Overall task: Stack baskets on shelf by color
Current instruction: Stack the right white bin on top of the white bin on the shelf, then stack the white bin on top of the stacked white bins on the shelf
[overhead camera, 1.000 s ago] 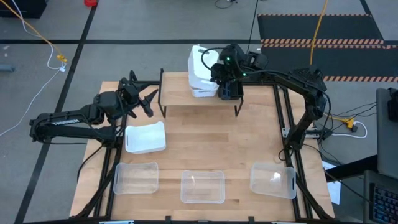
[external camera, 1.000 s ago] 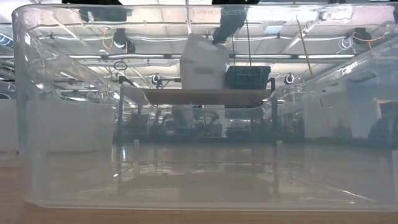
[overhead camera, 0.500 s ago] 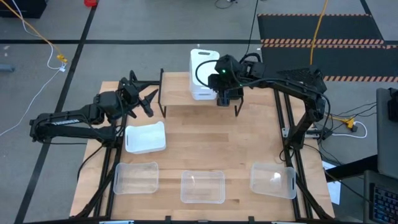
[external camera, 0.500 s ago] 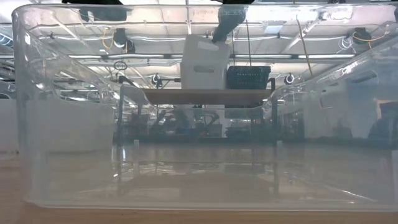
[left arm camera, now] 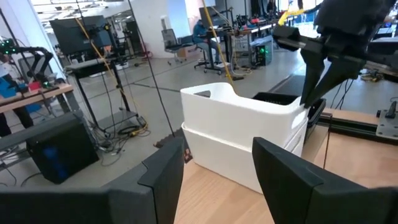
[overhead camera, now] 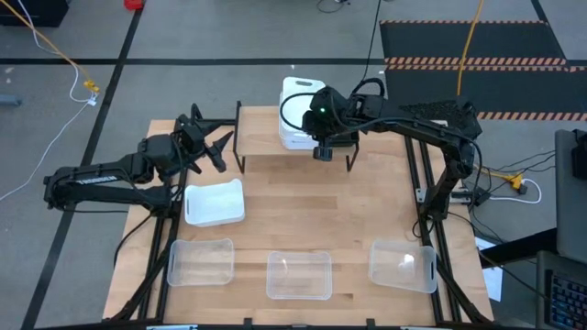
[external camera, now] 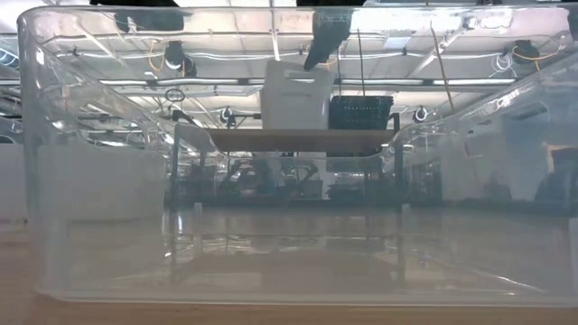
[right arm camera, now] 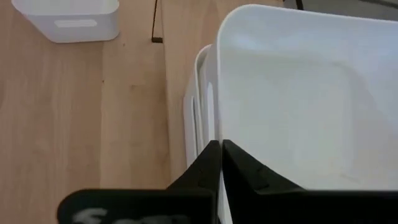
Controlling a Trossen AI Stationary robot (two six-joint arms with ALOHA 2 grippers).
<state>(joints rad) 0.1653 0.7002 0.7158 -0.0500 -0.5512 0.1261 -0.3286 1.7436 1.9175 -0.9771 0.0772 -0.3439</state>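
Note:
On the shelf (overhead camera: 261, 137) (external camera: 302, 138) two white baskets sit nested, the upper one (overhead camera: 296, 101) (left arm camera: 236, 115) inside the lower (left arm camera: 227, 155). My right gripper (right arm camera: 219, 163) (overhead camera: 316, 128) is shut on the upper one. A black basket (external camera: 359, 112) stands beside them on the shelf, mostly hidden under my right arm in the high view. Another white basket (overhead camera: 214, 203) rests on the table. My left gripper (overhead camera: 218, 147) (left arm camera: 217, 180) waits open and level at the shelf's left end. My right gripper pinches the upper white basket's end wall at its rim (right arm camera: 217, 124), one finger inside and one outside. The fingers (left arm camera: 314, 87) slant down onto it from the table's right. The basket sits level in the lower white basket.
Three clear baskets (overhead camera: 200, 262) (overhead camera: 298, 275) (overhead camera: 402, 264) stand in a row along the table's near edge; the middle one fills the low view. Bare wood lies between them and the shelf.
My right gripper has moved toward the table's near edge and a little down with the white basket. The basket, tilted and raised before, now sits level in the lower white basket.

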